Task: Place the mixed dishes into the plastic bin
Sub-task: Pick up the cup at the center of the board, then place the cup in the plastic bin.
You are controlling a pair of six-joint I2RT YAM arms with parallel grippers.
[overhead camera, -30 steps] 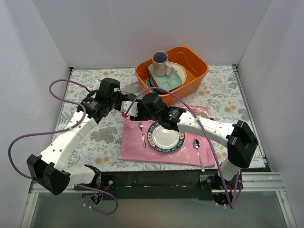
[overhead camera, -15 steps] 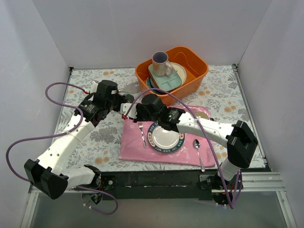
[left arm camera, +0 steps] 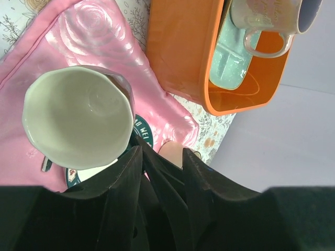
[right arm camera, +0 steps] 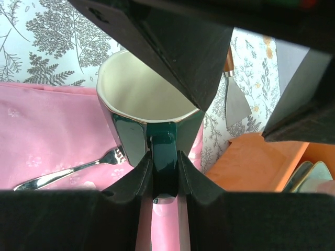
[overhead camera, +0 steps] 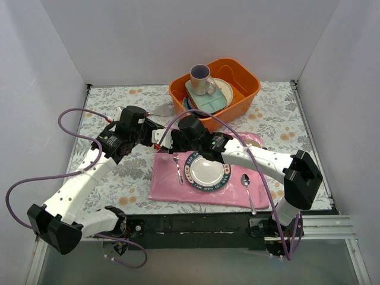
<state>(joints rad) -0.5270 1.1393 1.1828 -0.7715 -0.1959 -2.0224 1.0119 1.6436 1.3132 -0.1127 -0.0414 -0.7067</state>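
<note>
Where white walls (overhead camera: 178, 35) enclose, floral table (overhead camera: 279, 119), orange bin (overhead camera: 238, 107)

The right fingers (right arm camera: 131, 185) clamp tight, while the left fingers (left arm camera: 123, 175) seemingly stand slightly parted.

1 orange bin (overhead camera: 246, 98). 3 mugs: 1 lavender-lined mug (overhead camera: 202, 79), 1 dark green mug (right arm camera: 146, 94), 1 beige mug. 4 plates: 1 pale mint squarish plate (overhead camera: 209, 100), 1 pale round plate (overhead camera: 224, 87), 1 teal plate (overhead camera: 187, 103) showing only an edge, 1 lettered-rim plate (overhead camera: 206, 172). 1 fork (overhead camera: 177, 168), 1 spoon (overhead camera: 247, 189), 1 metal server (overhead camera: 159, 110), 1 pink mat (overhead camera: 166, 184).
</note>
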